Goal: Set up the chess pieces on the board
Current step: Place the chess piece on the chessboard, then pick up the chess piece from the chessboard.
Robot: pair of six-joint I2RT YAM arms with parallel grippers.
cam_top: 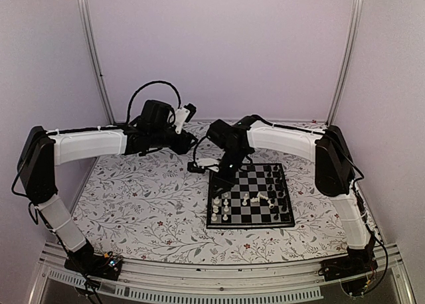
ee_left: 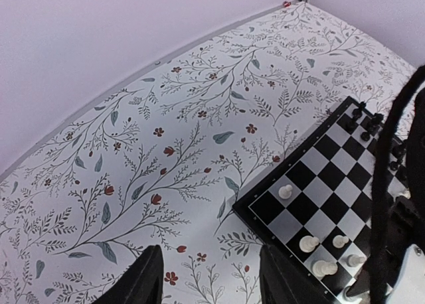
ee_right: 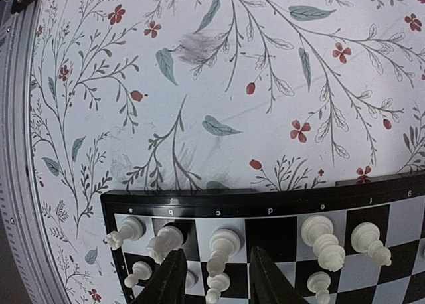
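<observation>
The right gripper [ee_right: 217, 254] is hovering low over the left edge of the board [ee_right: 219, 202], its matte black fingers [ee_right: 174, 277] standing parted on either side of a glossy, turned white piece [ee_right: 224, 241] without touching it. More white pieces [cam_top: 224, 208] are standing in rows along that edge, black pieces [cam_top: 277, 174] are crowding the right edge, and a few white ones are sitting mid-board. The flat checked board is lying on the right half of the floral-printed table [ee_right: 199, 85]. The left gripper [ee_left: 209, 284] is hanging open and empty above the floral surface, far and left of the board, a black cable [ee_left: 382, 204] crossing its view of the squares. Smooth lilac walls [cam_top: 219, 45] are closing in the far side
</observation>
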